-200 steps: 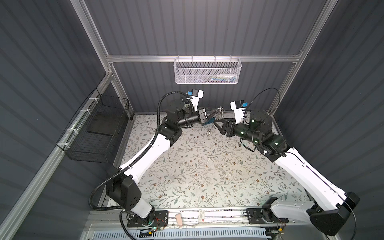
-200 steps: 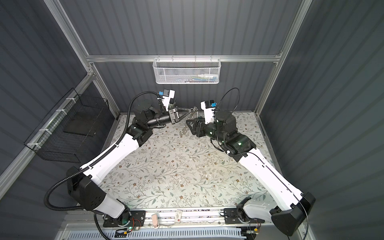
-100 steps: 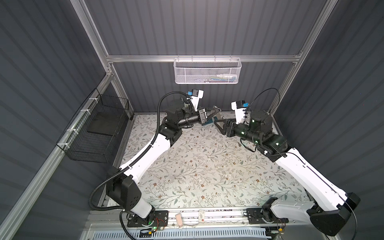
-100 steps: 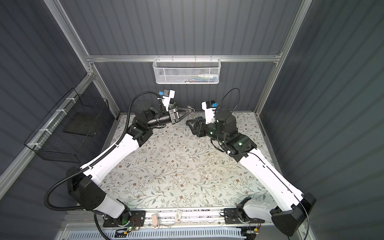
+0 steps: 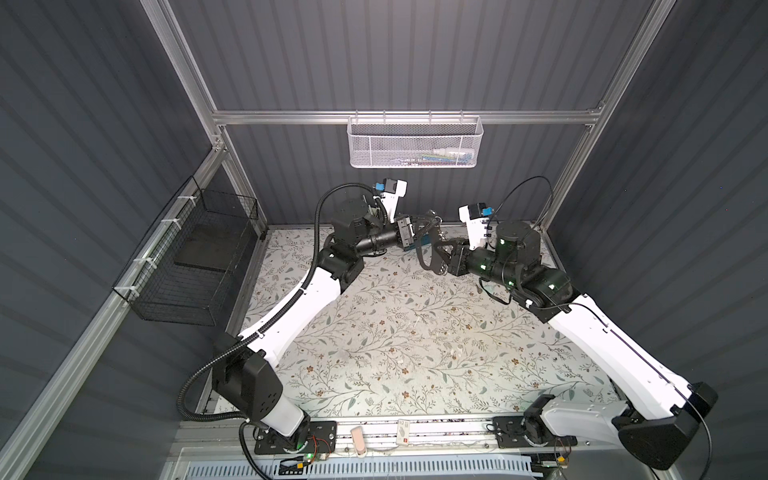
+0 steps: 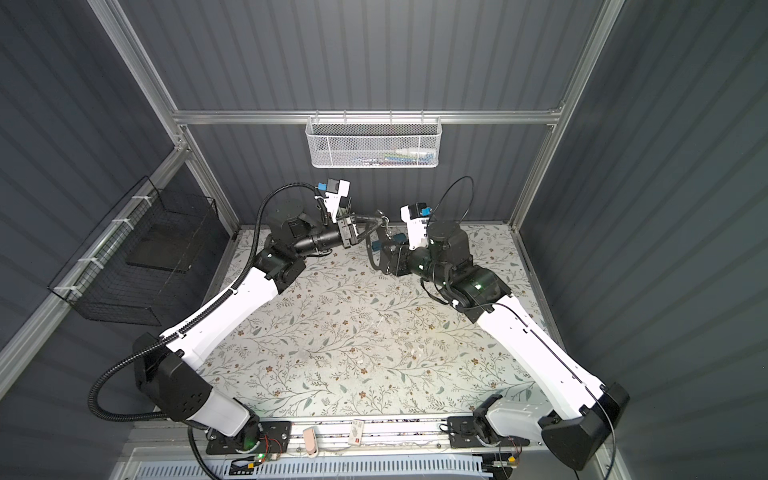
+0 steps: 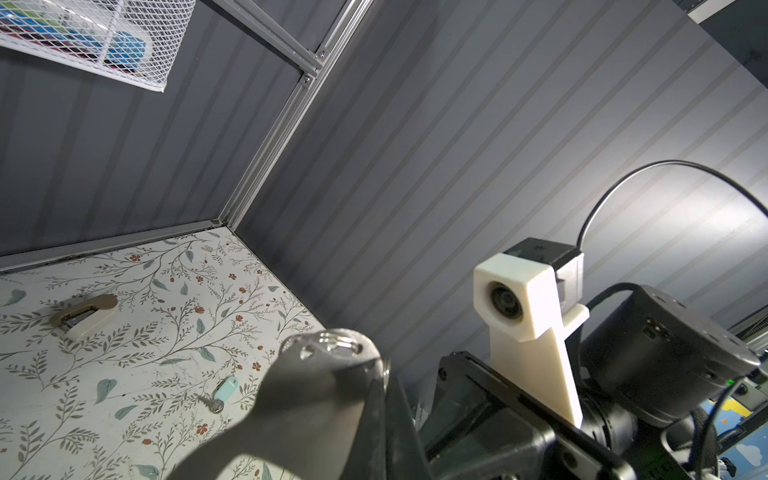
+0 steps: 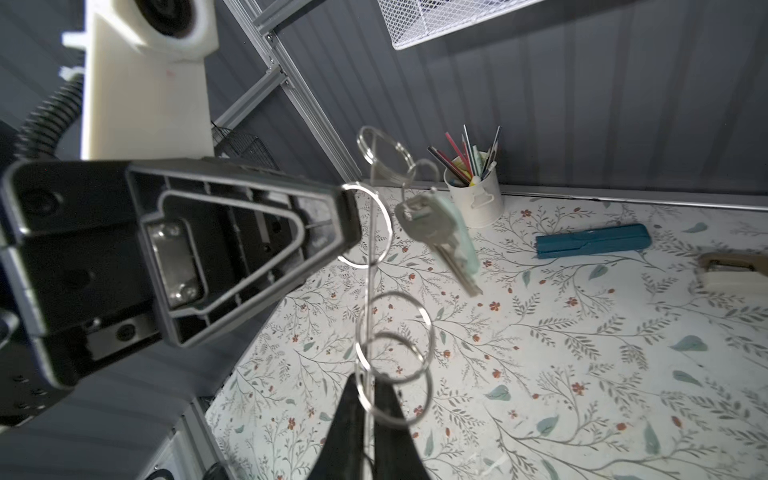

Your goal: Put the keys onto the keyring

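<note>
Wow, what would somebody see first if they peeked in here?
The left gripper and right gripper meet in the air at the back of the flowery table, both pinching the keyring. A key with a mint tag dangles from its silver rings.

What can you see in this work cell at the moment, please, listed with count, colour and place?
keys: two, silver with mint tags; one hangs on a keyring ring, one lies on the table
keyring: one, dark grey with silver rings, held in the air
case: one, dark teal, flat on the table
cup: one, white, holding pencils, by the rear wall
stapler: one, beige, on the table
mesh basket: one, white, on the rear rail
wire basket: one, black, on the side wall
table: one, floral cover
left gripper: black, shut on the keyring
right gripper: black, shut on the keyring
</note>
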`<state>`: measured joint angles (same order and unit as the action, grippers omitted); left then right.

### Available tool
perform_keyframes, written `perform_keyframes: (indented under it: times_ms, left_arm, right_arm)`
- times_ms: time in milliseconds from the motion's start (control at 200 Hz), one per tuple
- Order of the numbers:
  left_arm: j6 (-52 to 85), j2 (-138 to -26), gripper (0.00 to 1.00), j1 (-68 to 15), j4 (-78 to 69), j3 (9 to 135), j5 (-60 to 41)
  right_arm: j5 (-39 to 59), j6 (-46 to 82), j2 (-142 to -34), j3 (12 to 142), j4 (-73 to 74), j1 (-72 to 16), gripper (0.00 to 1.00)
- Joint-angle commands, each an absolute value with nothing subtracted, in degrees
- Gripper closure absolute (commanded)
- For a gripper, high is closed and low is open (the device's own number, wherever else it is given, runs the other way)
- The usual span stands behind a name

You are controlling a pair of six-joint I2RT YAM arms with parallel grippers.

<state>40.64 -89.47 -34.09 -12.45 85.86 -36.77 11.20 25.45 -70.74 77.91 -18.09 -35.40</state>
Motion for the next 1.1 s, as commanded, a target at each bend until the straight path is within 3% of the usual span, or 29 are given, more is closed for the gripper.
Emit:
perform_keyframes:
  times_ms: [0,605,1096]
  left_arm:
    - [38.9,-87.4,1.00,-34.4,-12.5,86.0,-36.1]
    - [34.7,-84.7,1.00,-35.9,-15.4,81.5,-26.9]
    - [18.8,-85.5,1.00,-37.0,2.3,84.7,-20.7]
  right_arm:
    - [13.7,25.4,-69.7,78.0,-15.7,-35.8,0.91]
    - [15.9,29.9,-72.1,82.0,-15.0,-38.1,0.87]
    - [12.1,24.1,-72.7,87.2,-20.6,-38.8,0.89]
